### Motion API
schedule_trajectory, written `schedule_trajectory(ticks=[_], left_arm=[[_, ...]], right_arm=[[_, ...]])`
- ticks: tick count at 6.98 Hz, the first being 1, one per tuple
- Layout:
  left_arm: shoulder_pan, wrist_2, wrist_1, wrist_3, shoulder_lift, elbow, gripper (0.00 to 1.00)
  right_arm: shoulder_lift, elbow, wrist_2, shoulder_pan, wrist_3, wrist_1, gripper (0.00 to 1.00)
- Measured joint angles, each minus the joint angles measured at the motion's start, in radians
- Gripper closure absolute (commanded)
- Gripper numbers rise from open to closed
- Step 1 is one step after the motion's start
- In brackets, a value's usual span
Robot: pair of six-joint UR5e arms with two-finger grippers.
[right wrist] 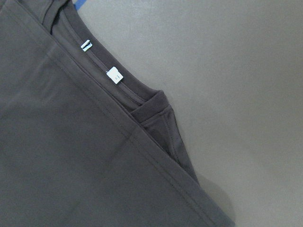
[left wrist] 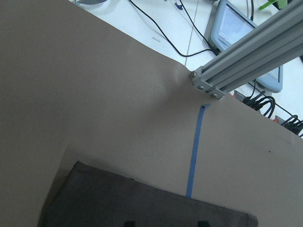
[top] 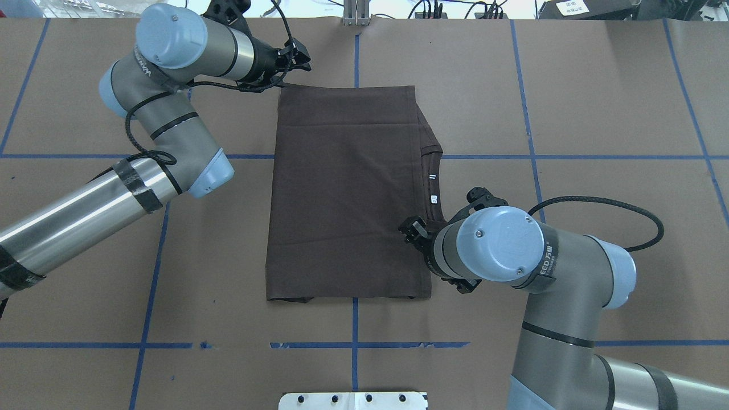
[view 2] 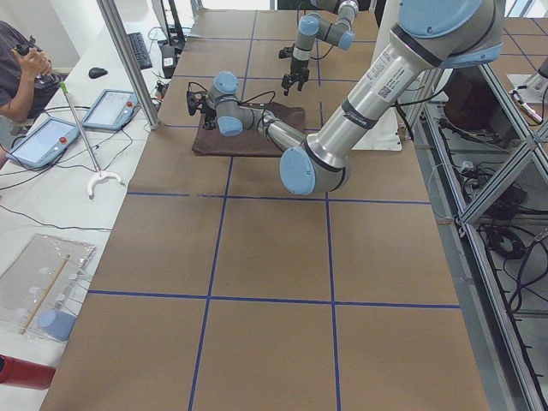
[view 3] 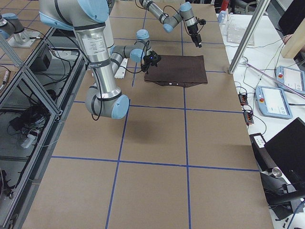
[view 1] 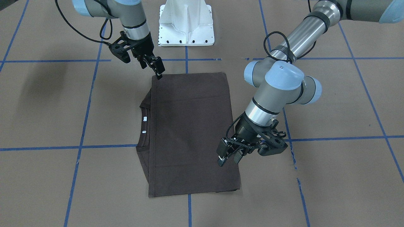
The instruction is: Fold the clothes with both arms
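Observation:
The dark grey-brown T-shirt [view 1: 189, 132] lies flat on the table, folded into a tall rectangle [top: 347, 193]. Its collar with white neck labels [top: 433, 199] sticks out on my right side and shows in the right wrist view [right wrist: 114, 75]. My left gripper [view 1: 229, 159] hovers open over the shirt's far left corner [left wrist: 118, 203] and holds nothing. My right gripper [view 1: 151, 67] hovers at the shirt's near right edge [top: 411, 230], well above the cloth. Its jaws look parted and empty.
The white pedestal base [view 1: 186, 25] stands at the near table edge. Blue tape lines cross the brown table top [top: 569, 114]. An aluminium post [left wrist: 246, 66] stands beyond the far edge, with control tablets [view 3: 276, 102] and an operator [view 2: 17, 68] there.

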Motion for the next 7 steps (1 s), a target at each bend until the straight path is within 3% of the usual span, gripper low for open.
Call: schedule_trajectory(ticks=[2,7], left_arm=[[0.001,-0.016,0.000,-0.001,0.021,-0.027,0.18],[0.002,-0.018,0.000,-0.014,0.023,-0.029,0.18]], right_arm=[[0.042,-0.088,0.002,-0.005,0.000,0.004,0.11],[0.052,-0.147,0.009,-0.039,0.005,0.004,0.12]])
